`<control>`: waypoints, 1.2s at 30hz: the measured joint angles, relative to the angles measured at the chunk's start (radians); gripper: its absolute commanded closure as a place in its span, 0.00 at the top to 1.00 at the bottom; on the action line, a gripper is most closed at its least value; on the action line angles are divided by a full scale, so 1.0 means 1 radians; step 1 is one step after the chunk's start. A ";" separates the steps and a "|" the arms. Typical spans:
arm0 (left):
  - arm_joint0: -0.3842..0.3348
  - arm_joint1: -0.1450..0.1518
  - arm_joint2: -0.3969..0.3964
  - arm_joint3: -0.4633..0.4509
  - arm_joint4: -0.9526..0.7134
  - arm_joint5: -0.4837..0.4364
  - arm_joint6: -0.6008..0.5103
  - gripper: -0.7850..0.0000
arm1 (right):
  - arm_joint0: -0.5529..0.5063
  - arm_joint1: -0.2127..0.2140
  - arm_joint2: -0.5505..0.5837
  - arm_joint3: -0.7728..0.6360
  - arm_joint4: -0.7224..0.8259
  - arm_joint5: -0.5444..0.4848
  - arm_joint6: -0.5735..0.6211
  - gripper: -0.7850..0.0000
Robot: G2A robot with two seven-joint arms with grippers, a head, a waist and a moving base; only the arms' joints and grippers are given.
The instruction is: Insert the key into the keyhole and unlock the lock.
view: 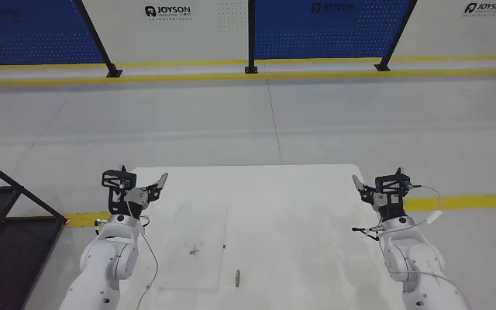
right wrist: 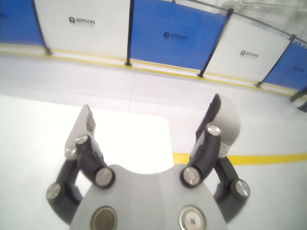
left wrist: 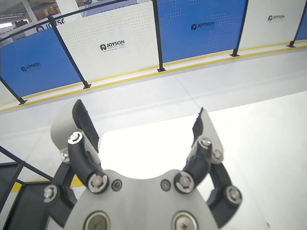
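Note:
Small items lie on the white table [view: 310, 225] near its front middle: a small round metallic piece [view: 238, 277], a tiny dark piece [view: 224, 246] and a small dark cluster [view: 192, 249]. I cannot tell which is the key or the lock. My left gripper [view: 157, 186] [left wrist: 140, 111] hangs open over the table's far left corner with nothing between its fingers. Over the far right corner my right gripper [view: 361, 188] [right wrist: 151, 104] is open too, holding nothing. Both grippers are far from the small items.
A faint clear rectangular mat [view: 190, 244] lies on the table's left half under two of the small pieces. A black metal frame [view: 23, 201] stands beside the table's left edge. Blue and white fence panels [view: 325, 27] line the floor beyond.

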State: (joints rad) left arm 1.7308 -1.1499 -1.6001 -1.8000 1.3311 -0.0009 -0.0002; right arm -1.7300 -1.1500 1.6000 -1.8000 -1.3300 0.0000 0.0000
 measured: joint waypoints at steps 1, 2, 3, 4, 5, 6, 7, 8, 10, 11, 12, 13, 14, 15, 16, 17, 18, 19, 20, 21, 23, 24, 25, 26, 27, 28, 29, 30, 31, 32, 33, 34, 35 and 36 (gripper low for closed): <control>0.004 0.001 -0.001 -0.001 0.008 -0.005 -0.001 1.00 | 0.000 0.000 0.000 0.000 0.000 0.000 0.000 1.00; 0.018 0.003 -0.006 -0.009 0.028 -0.022 -0.003 1.00 | 0.000 0.000 0.000 0.000 0.000 0.000 0.000 1.00; 0.036 0.005 -0.013 -0.021 0.034 -0.047 -0.007 1.00 | 0.000 0.000 0.000 0.000 0.000 0.000 0.000 1.00; 0.062 0.008 -0.029 -0.039 0.029 -0.081 -0.010 1.00 | 0.000 0.000 0.000 0.000 0.000 0.000 0.000 1.00; 0.104 0.012 -0.059 -0.069 0.019 -0.132 -0.008 1.00 | 0.000 0.000 0.000 0.000 0.000 0.000 0.000 1.00; 0.140 0.016 -0.084 -0.092 0.019 -0.172 -0.004 1.00 | 0.000 0.000 0.000 0.000 0.000 0.000 0.000 1.00; 0.192 0.020 -0.120 -0.123 0.030 -0.222 -0.002 1.00 | 0.000 0.000 0.000 0.000 0.000 0.000 0.000 1.00; 0.233 0.023 -0.148 -0.149 0.051 -0.252 0.001 1.00 | 0.000 0.000 0.000 0.000 0.000 0.000 0.000 1.00; 0.319 0.027 -0.193 -0.195 0.113 -0.291 0.026 1.00 | 0.000 0.000 0.000 0.000 0.000 0.000 0.000 1.00; 0.376 0.028 -0.211 -0.220 0.148 -0.315 0.041 1.00 | 0.000 0.000 0.000 0.000 0.000 0.000 0.000 1.00; 0.415 0.029 -0.222 -0.238 0.168 -0.333 0.047 1.00 | 0.000 0.000 0.000 0.000 0.000 0.000 0.000 1.00; 0.452 0.030 -0.230 -0.255 0.189 -0.347 0.048 1.00 | 0.000 0.000 0.000 0.000 0.000 0.000 0.000 1.00; 0.495 0.030 -0.234 -0.276 0.214 -0.361 0.045 1.00 | 0.000 0.000 0.000 0.000 0.000 0.000 0.000 1.00; 0.523 0.030 -0.232 -0.289 0.227 -0.374 0.036 1.00 | 0.000 0.000 0.000 0.000 0.000 0.000 0.000 1.00; 0.545 0.029 -0.226 -0.302 0.236 -0.386 0.021 1.00 | 0.000 0.000 0.000 0.000 0.000 0.000 0.000 1.00; 0.568 0.030 -0.214 -0.315 0.247 -0.407 -0.005 1.00 | 0.000 0.000 0.000 0.000 0.000 0.000 0.000 1.00; 0.575 0.030 -0.206 -0.323 0.256 -0.426 -0.029 1.00 | 0.000 0.000 0.000 0.000 0.000 0.000 0.000 1.00; 0.577 0.030 -0.196 -0.331 0.267 -0.437 -0.053 1.00 | 0.000 0.000 0.000 0.000 0.000 0.000 0.000 1.00; 0.577 0.029 -0.176 -0.336 0.285 -0.432 -0.087 1.00 | 0.000 0.000 0.000 0.000 0.000 0.000 0.000 1.00; 0.576 0.028 -0.155 -0.337 0.289 -0.427 -0.119 1.00 | 0.000 0.000 0.000 0.000 0.000 0.000 0.000 1.00; 0.554 0.027 -0.107 -0.344 0.277 -0.443 -0.222 1.00 | 0.000 0.000 0.000 0.000 0.000 0.000 0.000 1.00; 0.538 0.026 -0.087 -0.345 0.276 -0.442 -0.267 1.00 | 0.000 0.000 0.000 0.000 0.000 0.000 0.000 1.00; 0.520 0.024 -0.066 -0.344 0.277 -0.431 -0.307 1.00 | 0.000 0.000 0.000 0.000 0.000 0.000 0.000 1.00; 0.495 0.021 -0.035 -0.334 0.277 -0.406 -0.350 1.00 | 0.000 0.000 0.000 0.000 0.000 0.000 0.000 1.00; 0.477 0.019 -0.010 -0.321 0.268 -0.387 -0.380 1.00 | 0.000 0.000 0.000 0.000 0.000 0.000 0.000 1.00; 0.450 0.015 0.021 -0.304 0.252 -0.368 -0.424 1.00 | 0.000 0.000 0.000 0.000 0.000 0.000 0.000 1.00; 0.428 0.013 0.043 -0.292 0.241 -0.348 -0.456 1.00 | 0.000 0.000 0.000 0.000 0.000 0.000 0.000 1.00; 0.405 0.009 0.064 -0.277 0.230 -0.325 -0.487 0.96 | 0.000 0.000 0.000 0.000 0.000 0.000 0.000 1.00; 0.382 0.006 0.085 -0.261 0.218 -0.304 -0.520 0.85 | 0.000 0.000 0.000 0.000 0.000 0.000 0.000 1.00; 0.351 0.002 0.111 -0.237 0.194 -0.277 -0.567 0.76 | 0.000 0.000 0.000 0.000 0.000 0.000 0.000 1.00; 0.325 -0.001 0.129 -0.221 0.181 -0.257 -0.599 0.69 | 0.000 0.000 0.000 0.000 0.000 0.000 0.000 1.00; 0.299 -0.004 0.146 -0.205 0.175 -0.238 -0.627 0.53 | 0.000 0.000 0.000 0.000 0.000 0.000 0.000 1.00; 0.268 -0.008 0.167 -0.181 0.167 -0.211 -0.661 0.49 | 0.000 0.000 0.000 0.000 0.000 0.000 0.000 1.00; 0.248 -0.011 0.182 -0.166 0.164 -0.194 -0.683 0.48 | 0.000 0.000 0.000 0.000 0.000 0.000 0.000 1.00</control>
State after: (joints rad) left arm 1.9785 -1.1604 -1.4179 -1.9658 1.4948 -0.1946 -0.6832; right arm -1.7300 -1.1500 1.6000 -1.8000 -1.3300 0.0000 0.0000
